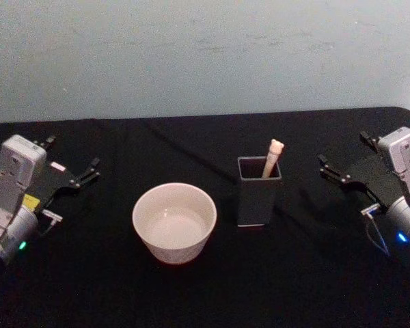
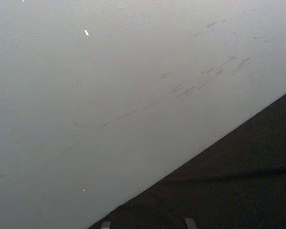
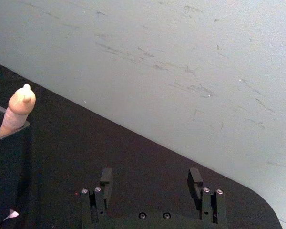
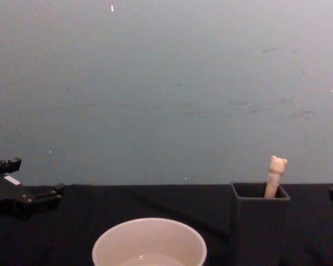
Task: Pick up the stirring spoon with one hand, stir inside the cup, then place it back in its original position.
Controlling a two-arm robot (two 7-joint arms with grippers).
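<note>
My chest view showed the tiny bear head on the spoon [image 4: 276, 174]; from my head view it was a plain beige handle leaning in the far right corner of the dark holder [image 1: 258, 198], its bowl hidden; the cream cup [image 1: 174, 222] stood near the holder's left on the black bench [image 1: 191, 294]; my left gripper [image 1: 74, 152] and right gripper [image 1: 342, 147] rested at the sides, fingers wide, holding nothing; the white sticker [image 1: 57, 166] on my left arm was too small to read.

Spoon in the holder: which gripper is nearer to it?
Right. The right gripper rests open to the right of the spoon; the left gripper lies beyond the cup, farther off.
</note>
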